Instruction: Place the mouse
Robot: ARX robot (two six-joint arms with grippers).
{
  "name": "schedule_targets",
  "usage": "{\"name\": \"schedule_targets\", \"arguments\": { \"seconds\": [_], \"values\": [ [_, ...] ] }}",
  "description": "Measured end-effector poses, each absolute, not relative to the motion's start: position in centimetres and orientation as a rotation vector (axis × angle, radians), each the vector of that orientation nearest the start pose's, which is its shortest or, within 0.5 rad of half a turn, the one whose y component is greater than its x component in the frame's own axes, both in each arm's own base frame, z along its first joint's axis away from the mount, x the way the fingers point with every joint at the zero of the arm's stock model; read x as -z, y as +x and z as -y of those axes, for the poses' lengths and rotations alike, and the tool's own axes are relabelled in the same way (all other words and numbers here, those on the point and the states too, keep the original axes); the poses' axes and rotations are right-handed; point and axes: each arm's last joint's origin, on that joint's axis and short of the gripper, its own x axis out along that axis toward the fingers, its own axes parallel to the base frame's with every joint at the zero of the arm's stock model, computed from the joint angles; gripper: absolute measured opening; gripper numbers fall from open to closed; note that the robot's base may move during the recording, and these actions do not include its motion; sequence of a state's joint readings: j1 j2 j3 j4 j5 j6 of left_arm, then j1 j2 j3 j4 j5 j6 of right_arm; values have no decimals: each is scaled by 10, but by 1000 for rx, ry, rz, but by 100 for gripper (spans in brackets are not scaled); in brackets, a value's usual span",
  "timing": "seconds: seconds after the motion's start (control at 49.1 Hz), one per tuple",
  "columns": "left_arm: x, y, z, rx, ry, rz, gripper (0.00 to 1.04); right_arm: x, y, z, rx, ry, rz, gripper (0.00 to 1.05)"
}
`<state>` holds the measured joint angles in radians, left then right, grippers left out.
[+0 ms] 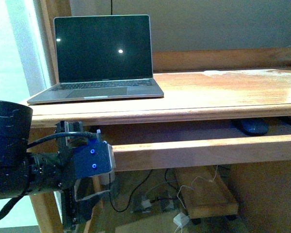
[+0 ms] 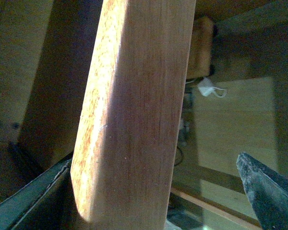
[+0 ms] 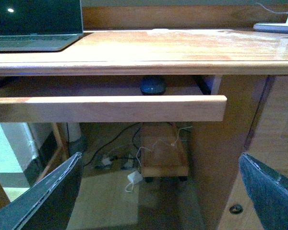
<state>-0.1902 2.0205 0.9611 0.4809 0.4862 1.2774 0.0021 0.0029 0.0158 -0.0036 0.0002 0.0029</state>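
The mouse (image 1: pixel 253 126) is a small dark oval lying on the pull-out keyboard shelf (image 1: pixel 203 150) under the desk top, toward the right. It also shows in the right wrist view (image 3: pixel 153 86), at the back of the shelf (image 3: pixel 105 108). My left gripper (image 2: pixel 153 201) is open, with the shelf's wooden front edge (image 2: pixel 134 115) between its jaws at the shelf's left end; the left arm (image 1: pixel 48 170) shows low at the left. My right gripper (image 3: pixel 158 191) is open and empty, back from the desk, above shelf height.
An open laptop (image 1: pixel 99 58) with a dark screen stands on the desk top (image 1: pixel 223 92) at the left. Under the desk are cables, a white adapter (image 3: pixel 134 178) and a wooden rolling stand (image 3: pixel 164 153). A desk side panel (image 3: pixel 230 158) stands at the right.
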Motion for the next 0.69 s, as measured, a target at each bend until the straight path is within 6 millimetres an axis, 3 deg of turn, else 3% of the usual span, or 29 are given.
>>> {"name": "schedule_targets", "arguments": {
  "seconds": [0.427,0.611,0.692],
  "values": [
    [-147,266,97,986,537,-227,97,-168,97,0,-2,3,9,97],
    [-184,238,82,595,184,-269,97,-168,97,0,-3,3,9,97],
    [-193,214,71,430,-29,-312,97,-168,97,0,-3,3,9,97]
  ]
}}
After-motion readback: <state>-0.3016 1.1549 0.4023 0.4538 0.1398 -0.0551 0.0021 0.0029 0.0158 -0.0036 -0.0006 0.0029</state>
